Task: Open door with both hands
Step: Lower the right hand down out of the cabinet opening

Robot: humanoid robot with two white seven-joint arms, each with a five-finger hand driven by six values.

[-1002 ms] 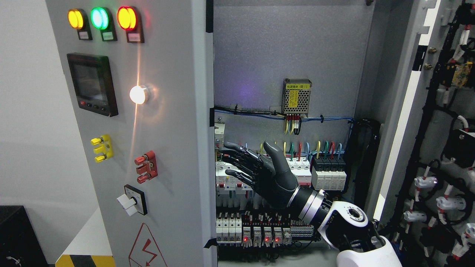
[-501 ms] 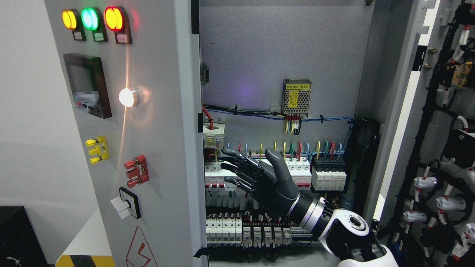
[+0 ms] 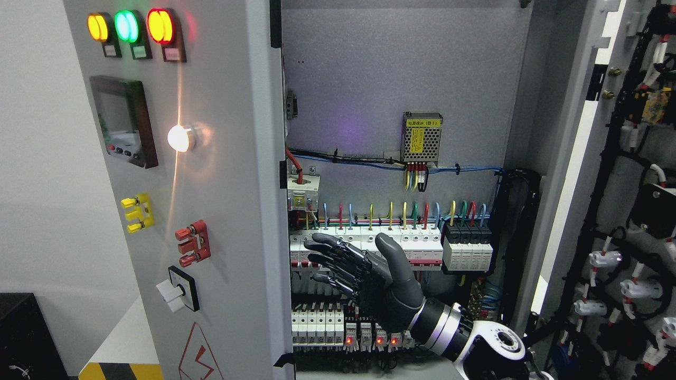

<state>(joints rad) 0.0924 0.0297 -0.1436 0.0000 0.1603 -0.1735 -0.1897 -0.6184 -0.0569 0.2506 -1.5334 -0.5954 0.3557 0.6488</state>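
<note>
The grey metal left door of the electrical cabinet stands swung open toward the camera, its outer face turned to the left of the picture and its free edge running down the middle-left. On that face sit three round indicator lamps at the top, amber, green and red side by side, with a dark rectangular display panel below them and a glowing white round lamp to its right. Lower down are a yellow terminal block, a red terminal block and a black-and-white rotary switch, with a red lightning warning triangle at the bottom. The grey right door is also swung open at the far right, its inner side carrying black cable bundles and white connectors. Between the doors the cabinet interior is exposed: a perforated metal power supply with a yellow label is mounted on the grey back panel, and under it runs a row of white circuit breakers fed by coloured wires. The robot's right hand, black with a silver wrist, reaches in from the lower right in front of the breakers, just beside the left door's edge but not touching it; its fingers are spread and extended toward the left, holding nothing. The left hand does not appear.
</note>
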